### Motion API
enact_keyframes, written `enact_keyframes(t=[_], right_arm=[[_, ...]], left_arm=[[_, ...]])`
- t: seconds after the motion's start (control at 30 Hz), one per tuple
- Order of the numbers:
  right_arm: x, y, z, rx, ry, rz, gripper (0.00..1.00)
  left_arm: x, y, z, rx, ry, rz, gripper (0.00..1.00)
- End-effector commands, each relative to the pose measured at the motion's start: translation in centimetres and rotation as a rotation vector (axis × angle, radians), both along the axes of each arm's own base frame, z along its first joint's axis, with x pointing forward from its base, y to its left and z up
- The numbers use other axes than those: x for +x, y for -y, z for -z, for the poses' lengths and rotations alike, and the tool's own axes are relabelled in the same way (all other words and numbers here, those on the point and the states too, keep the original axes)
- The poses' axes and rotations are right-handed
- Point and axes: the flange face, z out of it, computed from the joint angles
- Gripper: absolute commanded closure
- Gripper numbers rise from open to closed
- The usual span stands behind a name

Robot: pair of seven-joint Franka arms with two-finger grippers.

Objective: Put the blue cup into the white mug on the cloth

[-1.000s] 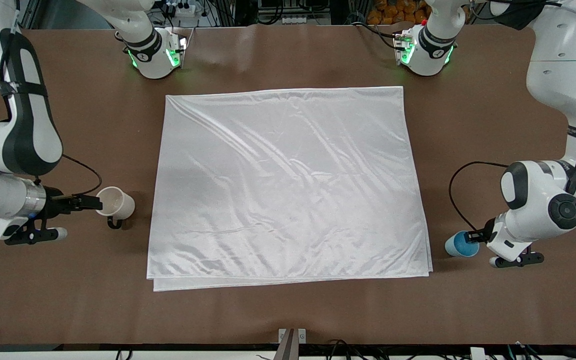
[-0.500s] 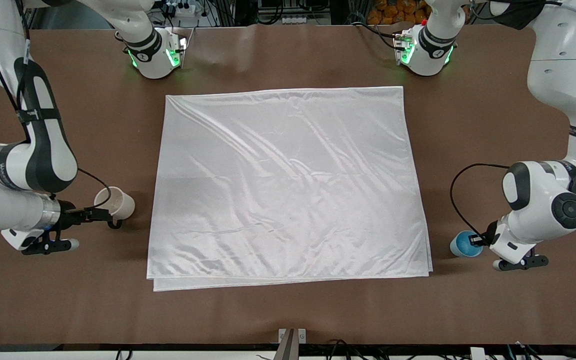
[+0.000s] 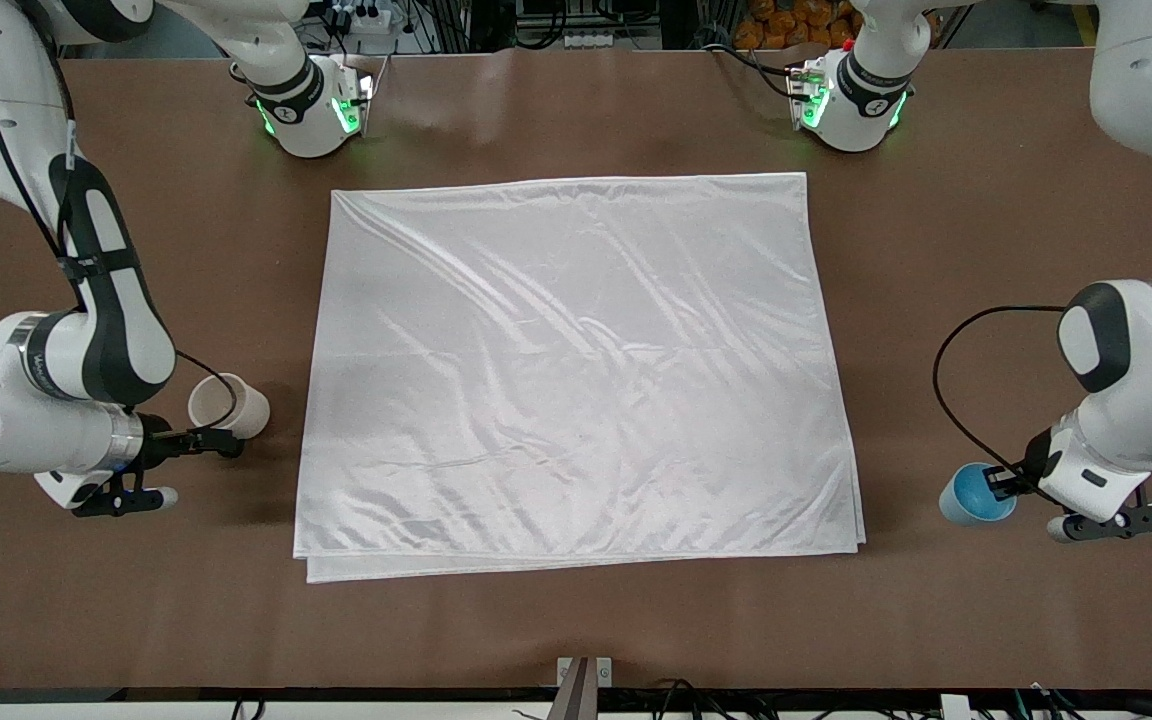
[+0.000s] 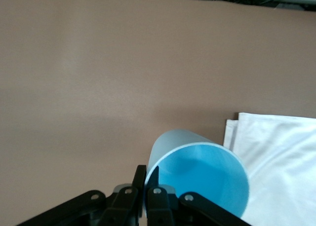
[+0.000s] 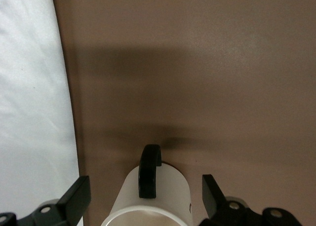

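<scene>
The white mug with a black handle stands on the brown table beside the cloth, toward the right arm's end. My right gripper is open at the mug's handle side. In the right wrist view its fingers stand either side of the mug without touching it. My left gripper is shut on the rim of the blue cup, one finger inside and one outside. It holds the cup tilted, high over the table off the cloth's near corner, toward the left arm's end. The left wrist view shows the cup and my left gripper.
The folded cloth covers the middle of the table; its edge shows in the left wrist view and the right wrist view. The ends of two other arms reach over the table's far edge. Bare brown table lies around both cups.
My left gripper has carried the blue cup away from the cloth toward the left arm's end. My right gripper has come down at the mug's handle side.
</scene>
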Motion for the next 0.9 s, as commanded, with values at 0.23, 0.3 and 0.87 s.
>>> enact_keyframes(t=[0.23, 0.3, 0.87], right_arm=[[-0.1, 0.9, 2.5, 0.003, -0.006, 0.008, 0.05], [-0.2, 0.9, 2.8, 0.002, -0.002, 0.009, 0.13], [-0.6, 0.5, 3.6, 0.002, -0.003, -0.004, 0.94]], left_arm=[[-1.7, 1.6, -5.2, 0.017, 0.009, 0.027, 1.00], [-2.1, 1.6, -5.9, 0.023, -0.008, 0.027, 1.00], [-4.4, 1.3, -11.0, 0.043, -0.031, 0.021, 1.00]])
